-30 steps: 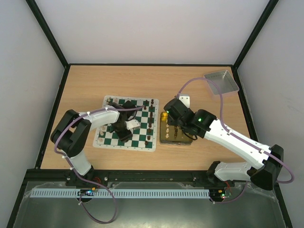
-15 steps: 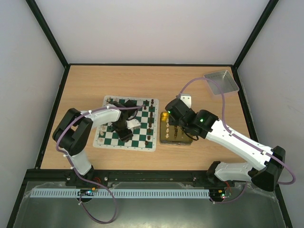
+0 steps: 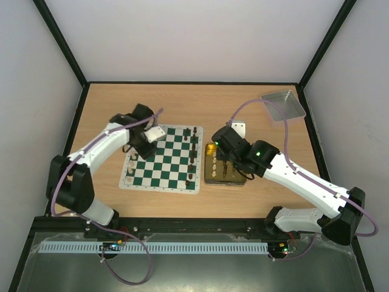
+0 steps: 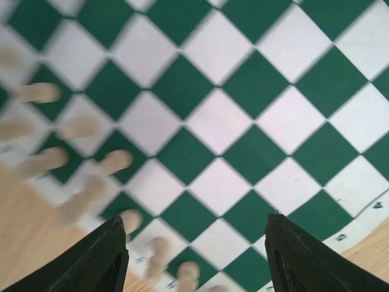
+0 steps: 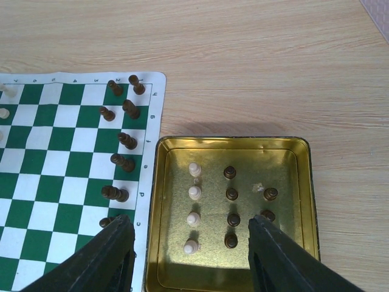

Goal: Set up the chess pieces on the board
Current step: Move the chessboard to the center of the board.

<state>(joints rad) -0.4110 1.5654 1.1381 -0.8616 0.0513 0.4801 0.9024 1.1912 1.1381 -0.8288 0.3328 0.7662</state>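
The green and white board [image 3: 163, 163] lies left of centre. Cream pieces [image 3: 130, 165] stand along its left edge and dark pieces [image 3: 192, 152] along its right edge. My left gripper [image 3: 148, 137] hovers over the board's far left corner, open and empty. In the left wrist view [image 4: 194, 225] it is above bare squares, with blurred cream pieces [image 4: 39, 92] to the left. My right gripper [image 3: 222, 159] is open and empty above the gold tray [image 5: 231, 141]. The tray holds several cream pawns [image 5: 194, 193] and several dark pawns [image 5: 233, 194].
The gold tray [image 3: 206, 180] sits just right of the board [image 5: 61, 164], where dark pieces [image 5: 124, 140] line the near edge. A clear plastic tray [image 3: 282, 104] lies at the far right corner. Black frame rails border the table.
My left arm has swung from the board's middle out to its far left corner, gripper open. My right arm has stayed over the gold tray.
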